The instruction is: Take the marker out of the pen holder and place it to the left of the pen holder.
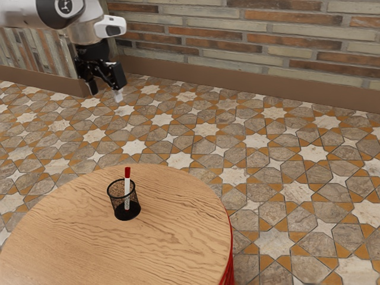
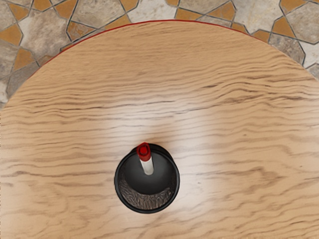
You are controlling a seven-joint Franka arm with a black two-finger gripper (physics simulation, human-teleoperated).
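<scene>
The slim white plastic marker with a red cap point(image 1: 127, 191) is standing inside the round black mesh pen holder point(image 1: 118, 205), its capped end rising above the rim. The holder is resting on the round light-wood bench point(image 1: 172, 237). Behind, in the exterior view, the patterned stone-tile floor point(image 1: 256, 141) is stretching to the multicoloured brick wall point(image 1: 237, 40).

Red-capped white marker point(image 2: 144, 151) inside round black pen holder point(image 2: 117, 186), wooden tabletop point(image 2: 239, 149)

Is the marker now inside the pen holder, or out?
In: the marker stands inside the pen holder, red end above the rim.
</scene>
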